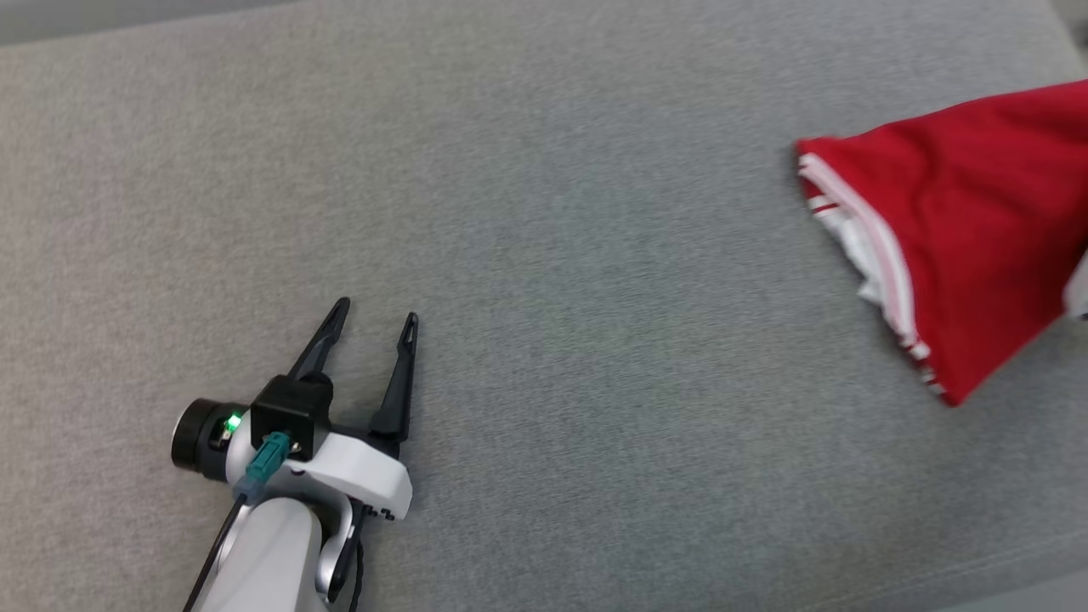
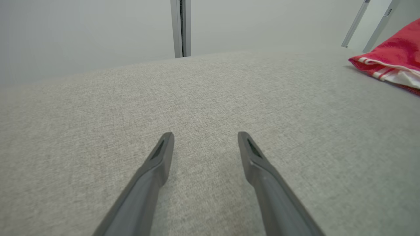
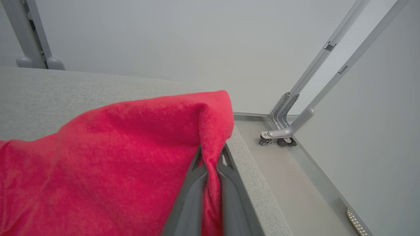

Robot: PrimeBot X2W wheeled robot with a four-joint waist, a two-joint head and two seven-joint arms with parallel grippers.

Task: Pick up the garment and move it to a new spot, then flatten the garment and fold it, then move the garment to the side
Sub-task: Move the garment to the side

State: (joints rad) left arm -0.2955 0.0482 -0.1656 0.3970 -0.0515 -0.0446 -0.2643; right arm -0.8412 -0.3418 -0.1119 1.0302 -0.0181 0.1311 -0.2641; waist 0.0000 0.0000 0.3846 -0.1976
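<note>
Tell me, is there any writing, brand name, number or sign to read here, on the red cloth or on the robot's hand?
No readable text in any view.
garment: red with white stripes along one edge; no print or tag visible.
left hand: a green light and a teal plug behind it; no lettering visible.
grey surface: plain weave, no marks.

The right gripper has its two dark fingers pinched together on a fold of the red garment, which bunches up over the fingertips and spreads down to the left. The garment lies on a grey cloth-covered surface close to its right edge. Beyond that edge is a pale floor, where a slanted metal frame stands on small wheels against a plain wall.
</note>
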